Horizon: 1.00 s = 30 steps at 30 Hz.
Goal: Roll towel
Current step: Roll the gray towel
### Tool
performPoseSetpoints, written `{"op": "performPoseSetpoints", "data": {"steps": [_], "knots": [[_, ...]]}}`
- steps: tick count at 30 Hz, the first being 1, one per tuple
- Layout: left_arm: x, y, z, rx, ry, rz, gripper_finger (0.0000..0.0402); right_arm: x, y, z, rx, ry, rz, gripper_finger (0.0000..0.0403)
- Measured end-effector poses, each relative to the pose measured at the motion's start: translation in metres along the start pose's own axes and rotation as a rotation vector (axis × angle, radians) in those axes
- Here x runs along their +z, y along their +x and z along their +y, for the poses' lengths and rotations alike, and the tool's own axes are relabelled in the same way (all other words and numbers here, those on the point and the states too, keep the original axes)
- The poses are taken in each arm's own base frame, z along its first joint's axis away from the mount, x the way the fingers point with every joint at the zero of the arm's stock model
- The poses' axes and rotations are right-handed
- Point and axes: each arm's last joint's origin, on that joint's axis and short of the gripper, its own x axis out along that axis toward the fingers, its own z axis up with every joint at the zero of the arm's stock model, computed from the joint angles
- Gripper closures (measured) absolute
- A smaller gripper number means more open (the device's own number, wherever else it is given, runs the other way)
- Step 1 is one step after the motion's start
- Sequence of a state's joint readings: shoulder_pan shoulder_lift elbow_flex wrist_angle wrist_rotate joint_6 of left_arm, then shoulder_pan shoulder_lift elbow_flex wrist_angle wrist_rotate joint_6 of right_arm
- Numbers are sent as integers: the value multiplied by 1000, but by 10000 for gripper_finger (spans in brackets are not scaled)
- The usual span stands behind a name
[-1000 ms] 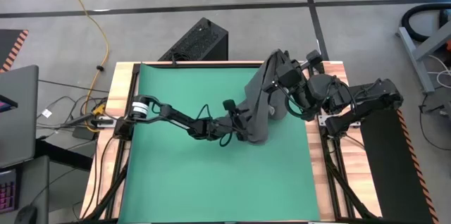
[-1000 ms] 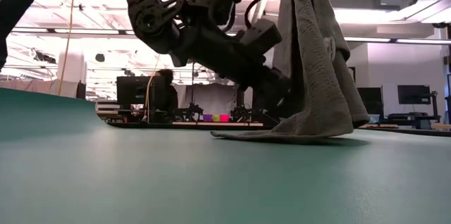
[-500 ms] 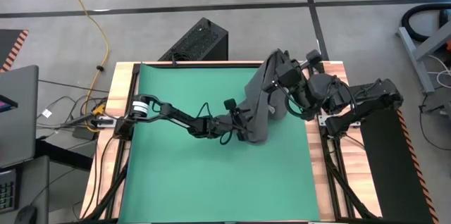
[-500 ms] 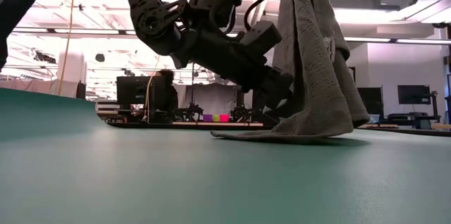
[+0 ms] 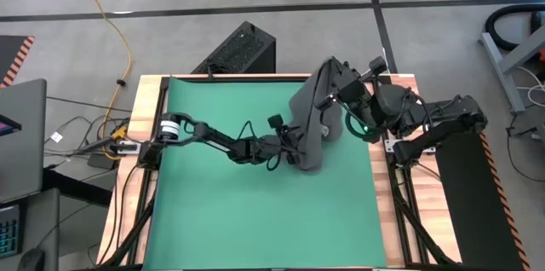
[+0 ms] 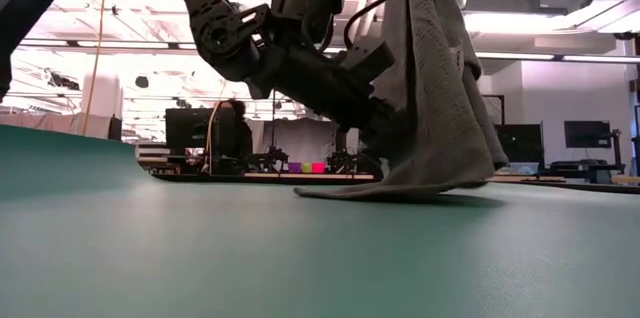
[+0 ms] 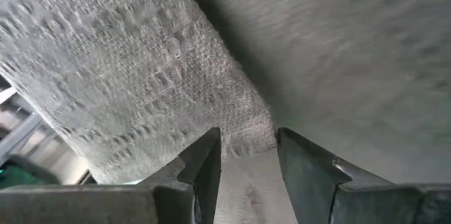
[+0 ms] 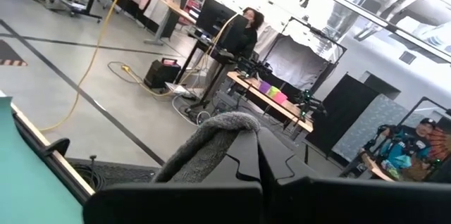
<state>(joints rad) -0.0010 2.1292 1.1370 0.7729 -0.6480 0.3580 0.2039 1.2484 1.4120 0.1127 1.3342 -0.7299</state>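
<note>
The dark grey towel [image 5: 311, 130] hangs from my right gripper [image 5: 339, 92], which is raised over the mat's far right part and shut on it. The towel's lower end [image 6: 390, 190] lies on the green mat [image 5: 221, 211]. My left gripper [image 5: 296, 147] is low over the mat at the towel's left side, pointing almost level at the hanging cloth. Its fingers stand a little apart, open, in the left wrist view [image 7: 246, 157], with a hemmed edge of the towel [image 7: 243, 136] right at their tips. In the low view the towel [image 6: 440, 88] hides the fingertips. My right gripper pinches the towel's upper end [image 8: 211, 139] between its two shut fingers, which point about level. The cloth bulges over the fingers and hangs down below them, its lower end resting on the mat. My left gripper: I cannot tell whether its fingertips touch the towel's edge.
A black box [image 5: 238, 49] sits on the floor beyond the table's far edge. Wooden table borders [image 5: 145, 118] frame the mat. The mat's left and near parts are bare green. A person [image 8: 243, 30] stands at a desk in the room beyond.
The hanging towel has swung a little toward the table's left, onto my left gripper's fingertips, while its lower end stays on the mat. My right gripper has turned slightly at the wrist without shifting place.
</note>
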Motion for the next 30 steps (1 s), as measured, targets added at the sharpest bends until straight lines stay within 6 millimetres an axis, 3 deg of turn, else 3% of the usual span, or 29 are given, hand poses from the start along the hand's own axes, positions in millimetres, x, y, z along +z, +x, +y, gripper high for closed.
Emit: {"op": "performPoseSetpoints", "data": {"steps": [10,13,18,22,25,30], "knots": [[5,13,16,97,38,26,277,0,-1,0,3,16,-2,403],[10,17,20,128,48,33,304,0,-1,0,4,16,-2,403],[10,23,24,115,76,68,387,0,-1,0,7,14,-5,403],[8,25,24,108,111,124,399,0,-1,0,6,-16,-5,403],[17,16,25,119,190,191,400,0,-1,1,7,-45,-3,403],[54,-15,37,158,255,238,401,-2,4,-1,-33,-108,29,403]]}}
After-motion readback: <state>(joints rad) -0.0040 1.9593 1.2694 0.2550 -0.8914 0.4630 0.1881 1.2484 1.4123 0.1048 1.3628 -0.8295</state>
